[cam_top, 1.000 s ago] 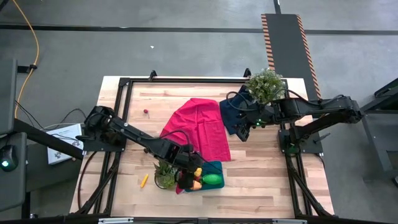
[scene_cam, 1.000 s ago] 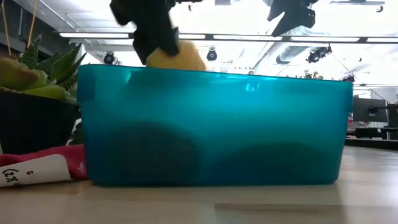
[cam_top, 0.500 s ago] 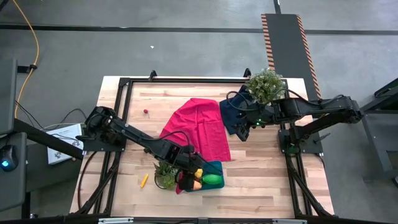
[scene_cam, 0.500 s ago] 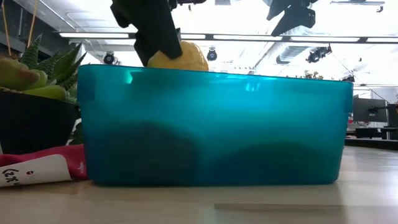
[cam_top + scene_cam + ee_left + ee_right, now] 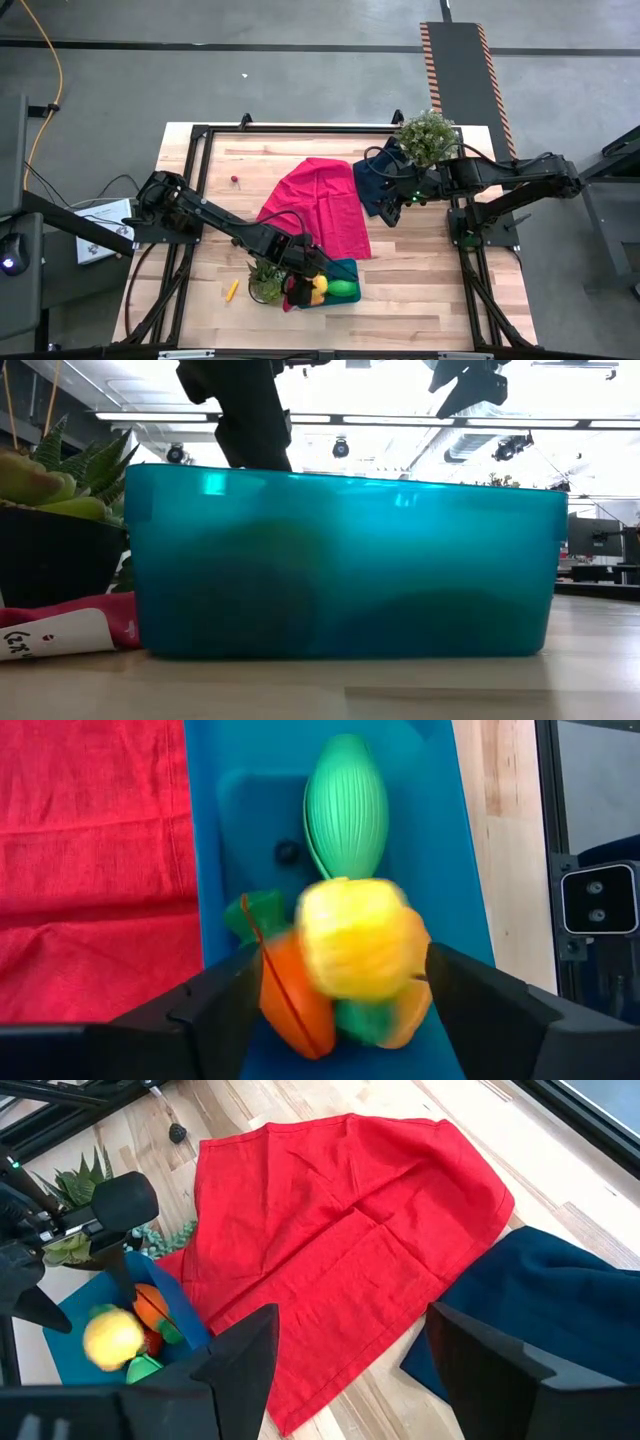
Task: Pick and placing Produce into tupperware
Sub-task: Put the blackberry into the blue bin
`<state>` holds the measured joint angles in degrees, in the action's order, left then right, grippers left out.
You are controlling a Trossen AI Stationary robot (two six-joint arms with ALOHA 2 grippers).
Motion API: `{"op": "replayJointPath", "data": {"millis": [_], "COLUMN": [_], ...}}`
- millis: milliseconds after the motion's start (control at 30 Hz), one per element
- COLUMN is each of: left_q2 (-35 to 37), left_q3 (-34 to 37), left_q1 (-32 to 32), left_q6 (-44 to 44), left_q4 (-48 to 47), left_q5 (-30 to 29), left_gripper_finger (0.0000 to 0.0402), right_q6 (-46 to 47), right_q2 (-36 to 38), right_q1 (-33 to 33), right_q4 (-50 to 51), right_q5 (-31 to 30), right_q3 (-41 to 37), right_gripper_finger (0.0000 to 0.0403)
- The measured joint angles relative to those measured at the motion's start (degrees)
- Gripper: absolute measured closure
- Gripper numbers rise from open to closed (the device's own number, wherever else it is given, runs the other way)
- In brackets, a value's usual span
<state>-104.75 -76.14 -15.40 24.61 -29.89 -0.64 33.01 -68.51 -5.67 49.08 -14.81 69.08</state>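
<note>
The teal tupperware (image 5: 345, 270) sits near the table's near edge; in the low view its wall (image 5: 340, 560) fills the picture. My left gripper (image 5: 345, 960) hangs open above it (image 5: 303, 283). A blurred yellow piece (image 5: 355, 940) shows between its fingers, apart from both. Below lie a green oval (image 5: 345, 810) and an orange piece (image 5: 290, 1005) on the tupperware's floor. A thin yellow stick (image 5: 232, 290) lies on the table left of the tupperware. My right gripper (image 5: 350, 1320) waits open over the cloths near the far right (image 5: 393, 212).
A potted plant (image 5: 265, 280) stands right beside the tupperware's left end, a second one (image 5: 427, 135) at the far right corner. A red cloth (image 5: 320, 205) and a navy cloth (image 5: 372, 185) lie mid-table. A small red thing (image 5: 234, 180) lies toward the far left.
The yellow piece, held just above the tupperware's rim by my left gripper a second ago, has dropped below the rim into the tupperware. My left gripper has let it go and stayed in place above the tupperware.
</note>
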Motion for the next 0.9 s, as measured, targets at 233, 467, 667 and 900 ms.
{"op": "replayJointPath", "data": {"millis": [233, 467, 667, 900], "left_q2": [0.00, 0.01, 0.82, 5.88], "left_q3": [0.00, 0.00, 0.02, 0.02], "left_q1": [0.00, 0.02, 0.04, 0.04], "left_q6": [0.10, -0.16, 1.50, 2.81], "left_q4": [0.02, -0.10, -2.17, -8.84], "left_q5": [0.00, 1.24, 3.45, -0.64], "left_gripper_finger": [0.0114, 0.0135, 0.0166, 0.0204], "right_q6": [-0.02, -0.46, -0.48, -0.94], "right_q2": [0.00, 0.00, 0.00, 0.00], "right_q1": [0.00, -0.01, -0.10, -1.15], "right_q4": [0.00, 0.00, 0.00, 0.00], "right_q5": [0.00, 0.00, 0.03, 0.27], "right_q3": [0.00, 0.00, 0.00, 0.00], "right_gripper_finger": [0.0160, 0.0160, 0.0160, 0.0160]}}
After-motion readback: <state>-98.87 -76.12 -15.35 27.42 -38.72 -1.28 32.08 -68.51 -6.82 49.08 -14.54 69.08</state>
